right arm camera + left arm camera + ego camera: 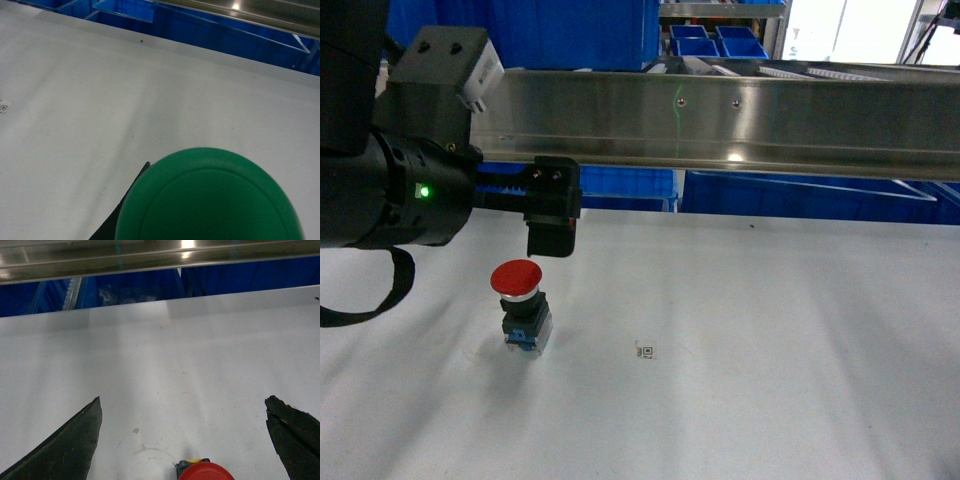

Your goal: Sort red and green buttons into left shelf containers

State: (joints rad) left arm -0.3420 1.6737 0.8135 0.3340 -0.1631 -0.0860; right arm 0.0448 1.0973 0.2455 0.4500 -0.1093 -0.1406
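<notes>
Steel rail of brushed metal (pixel 740 115) runs across the head view above the white tabletop (pixel 770 340), with bright-blue plastic bins (pixel 790 192) behind and below it and 4 small blue trays (pixel 715 40) higher up at the back. At the left, the black left gripper (pixel 550 235) hangs just above and behind the red mushroom-cap push-button (pixel 517 277), which stands upright on its black body and clear-blue base on the tabletop, untouched. A small printed square marker (pixel 646 350) lies to the button's right, apart from it.

The left wrist view shows what the head view hides: the 2 dark fingers (pixel 65 450) are spread wide, with bare tabletop between them and the red cap at the bottom edge, clear of both.

The right gripper appears only in the right wrist view, where the green mushroom-cap push-button (pixel 210 200) fills the lower frame, close to the camera. A dark finger (pixel 120 220) lies against its left side; whether the jaws pinch it cannot be told.
</notes>
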